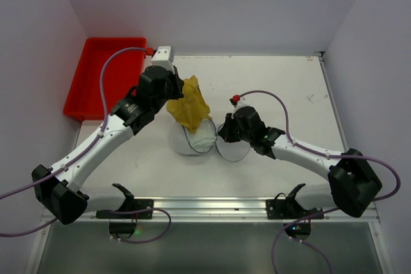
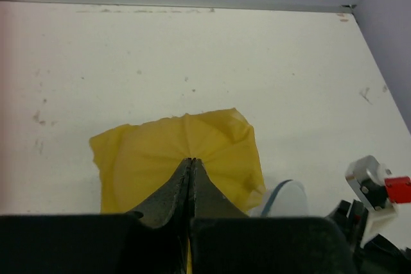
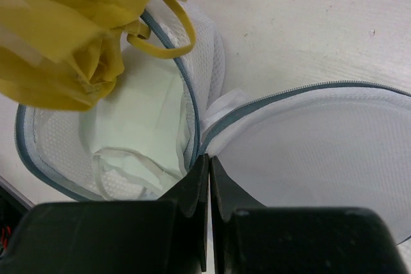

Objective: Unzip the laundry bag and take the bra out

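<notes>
Nearest me, my right fingers (image 3: 207, 165) are shut tight and appear to pinch the seam where the flipped-open round lid (image 3: 321, 152) meets the white translucent mesh drum-shaped laundry bag (image 3: 77, 152), steadying it mid-tabletop (image 1: 289, 94). The zip is undone. Beyond, my left fingers (image 2: 191, 168) are clamped on the crumpled yellow fabric bra (image 2: 173, 152), raised over the bag's mouth with a strap at the rim. I judge loading is in hand. The next move needs the bra lowered inside the rim.

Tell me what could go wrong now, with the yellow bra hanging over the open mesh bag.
1. A yellow strap loops across the laundry bag's zip rim; it may snag and drag the bag.
2. The left gripper pinches only a fold of the bra, which could slip.
3. The right gripper holds thin mesh; it might pull free.
</notes>
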`<state>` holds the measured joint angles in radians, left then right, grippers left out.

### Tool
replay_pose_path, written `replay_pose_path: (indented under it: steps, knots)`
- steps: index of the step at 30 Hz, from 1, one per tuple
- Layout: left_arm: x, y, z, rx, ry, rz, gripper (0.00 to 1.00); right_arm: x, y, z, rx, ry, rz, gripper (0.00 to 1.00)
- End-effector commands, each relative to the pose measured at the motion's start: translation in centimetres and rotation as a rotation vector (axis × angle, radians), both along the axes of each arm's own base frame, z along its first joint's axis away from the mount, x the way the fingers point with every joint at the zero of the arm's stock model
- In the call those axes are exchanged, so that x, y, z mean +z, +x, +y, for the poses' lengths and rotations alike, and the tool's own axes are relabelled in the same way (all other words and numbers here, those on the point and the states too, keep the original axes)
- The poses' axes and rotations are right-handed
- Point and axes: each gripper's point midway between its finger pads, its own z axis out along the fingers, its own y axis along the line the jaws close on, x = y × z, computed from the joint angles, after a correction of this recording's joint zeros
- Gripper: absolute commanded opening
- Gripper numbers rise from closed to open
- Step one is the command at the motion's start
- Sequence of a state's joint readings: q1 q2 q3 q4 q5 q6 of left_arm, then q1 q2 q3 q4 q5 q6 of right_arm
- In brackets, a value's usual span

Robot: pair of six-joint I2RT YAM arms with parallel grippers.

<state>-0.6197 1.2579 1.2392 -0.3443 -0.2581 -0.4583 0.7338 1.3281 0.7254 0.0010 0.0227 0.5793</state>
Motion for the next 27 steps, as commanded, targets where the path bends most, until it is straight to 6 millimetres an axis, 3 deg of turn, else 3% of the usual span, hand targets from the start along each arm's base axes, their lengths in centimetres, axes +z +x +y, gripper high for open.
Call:
replay_pose_path:
  steps: [1,4,7,8,10,11,13,14,19,20,23,25,26,27]
  knots:
    - [5.3,2.9,3.5,0.207,-0.006,-0.198,0.0,2.4,0.4,0.6,0.02,0.043,-0.049,0.0]
    - [6.2,3.8,4.7,0.276,0.016,-0.228,0.0,2.5,0.1,0.4,0.021,0.044,-0.052,0.0]
    - [9.0,4.0,5.6,0.289,-0.012,-0.277,0.0,2.8,0.0,0.2,0.024,0.045,-0.065,0.0]
    - [10.9,3.9,5.8,0.295,-0.027,-0.308,0.0,2.9,0.0,0.2,0.025,0.046,-0.068,0.0]
    - [12.7,3.8,6.4,0.303,-0.013,-0.331,0.0,3.1,0.0,0.1,0.026,0.048,-0.072,0.0]
    - [15.0,3.6,7.2,0.319,-0.028,-0.37,0.0,3.0,-0.1,0.1,0.027,0.049,-0.072,0.0]
    - [15.8,4.0,8.1,0.341,0.017,-0.372,0.0,3.2,0.0,0.1,0.026,0.051,-0.076,0.0]
    - [17.5,4.1,9.4,0.375,0.015,-0.394,0.0,3.3,0.0,0.2,0.027,0.054,-0.077,0.0]
    - [17.4,7.0,12.8,0.454,0.084,-0.372,0.0,3.8,0.1,0.3,0.029,0.059,-0.089,0.0]
    - [17.7,7.7,14.8,0.497,0.09,-0.376,0.0,4.0,0.2,0.3,0.029,0.061,-0.094,0.0]
    - [16.9,10.3,18.1,0.552,0.106,-0.352,0.0,4.6,-0.2,0.6,0.056,0.074,-0.101,0.0]
    - [14.7,12.5,19.4,0.558,0.129,-0.292,0.0,4.4,-0.5,0.3,0.061,0.058,-0.091,0.0]
    - [15.0,13.2,21.4,0.6,0.135,-0.289,0.0,4.4,-0.5,0.2,0.062,0.059,-0.092,0.0]
    - [13.2,14.8,22.3,0.614,0.155,-0.249,0.0,4.4,-0.6,0.2,0.068,0.055,-0.094,0.0]
